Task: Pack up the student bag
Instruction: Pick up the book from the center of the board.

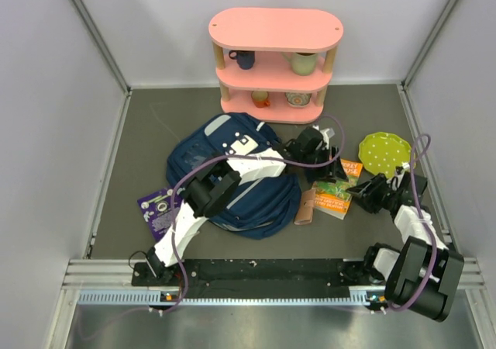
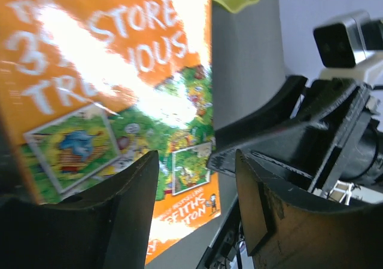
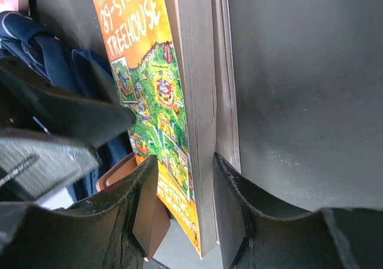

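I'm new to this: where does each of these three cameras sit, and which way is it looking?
Top external: fixed above and behind the arms, looking down on the table, student bag and book; both arms, left hand and right hand show.
Left wrist: on the left arm's wrist, facing the book's orange cover; its own fingers frame the bottom.
Right wrist: on the right wrist, sighting along the book's page edge; its own fingers below.
Shared: all three show the book.
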{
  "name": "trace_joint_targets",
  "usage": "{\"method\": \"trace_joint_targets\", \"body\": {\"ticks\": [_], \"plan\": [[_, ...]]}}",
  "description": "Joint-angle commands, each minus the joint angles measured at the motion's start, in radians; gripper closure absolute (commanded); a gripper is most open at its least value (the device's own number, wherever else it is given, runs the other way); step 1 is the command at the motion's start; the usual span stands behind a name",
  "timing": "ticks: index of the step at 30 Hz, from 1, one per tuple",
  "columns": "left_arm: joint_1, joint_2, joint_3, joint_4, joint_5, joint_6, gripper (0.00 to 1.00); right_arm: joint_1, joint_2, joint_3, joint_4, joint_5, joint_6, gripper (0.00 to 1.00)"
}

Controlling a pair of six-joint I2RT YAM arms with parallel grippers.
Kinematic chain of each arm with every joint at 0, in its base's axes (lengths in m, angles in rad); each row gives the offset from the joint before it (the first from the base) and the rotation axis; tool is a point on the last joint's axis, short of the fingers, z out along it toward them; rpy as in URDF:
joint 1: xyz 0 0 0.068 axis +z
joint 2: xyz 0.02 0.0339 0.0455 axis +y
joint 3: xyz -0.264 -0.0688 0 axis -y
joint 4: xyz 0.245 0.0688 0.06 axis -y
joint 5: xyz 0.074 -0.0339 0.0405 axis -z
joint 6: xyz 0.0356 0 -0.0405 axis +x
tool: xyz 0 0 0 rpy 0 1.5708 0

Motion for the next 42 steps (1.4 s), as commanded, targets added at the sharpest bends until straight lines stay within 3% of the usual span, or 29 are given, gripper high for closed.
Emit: {"method": "trace_joint_targets", "body": {"ticks": [1, 5, 8, 13, 18, 21, 34, 40, 42], "plan": [[-0.013, 0.007, 0.026, 0.064, 0.060, -0.021, 0.42, 0.009, 0.026, 0.005, 0.093, -0.073, 0.024, 0.60], [-0.012, 0.010, 0.021, 0.061, 0.060, -0.025, 0.44, 0.008, 0.047, 0.016, 0.076, -0.049, 0.019, 0.62], [-0.010, -0.033, -0.005, 0.050, 0.001, 0.011, 0.42, 0.009, 0.046, 0.053, -0.011, 0.022, -0.031, 0.51], [0.010, -0.111, -0.011, -0.071, -0.168, 0.112, 0.24, 0.008, -0.022, 0.060, -0.065, 0.108, -0.038, 0.42], [0.024, -0.130, 0.015, -0.162, -0.288, 0.187, 0.18, 0.008, -0.083, 0.056, -0.067, 0.131, -0.021, 0.33], [0.028, -0.101, 0.028, -0.177, -0.283, 0.183, 0.18, 0.008, -0.093, 0.060, -0.059, 0.128, -0.018, 0.28], [0.030, 0.034, 0.067, -0.145, -0.116, 0.114, 0.17, 0.008, 0.079, 0.040, 0.119, -0.030, 0.016, 0.27], [0.030, 0.057, 0.058, -0.094, -0.040, 0.066, 0.19, 0.008, 0.147, 0.043, 0.180, -0.079, 0.019, 0.32], [0.030, 0.054, 0.054, -0.077, -0.026, 0.055, 0.20, 0.008, 0.148, 0.042, 0.198, -0.101, 0.022, 0.40]]}}
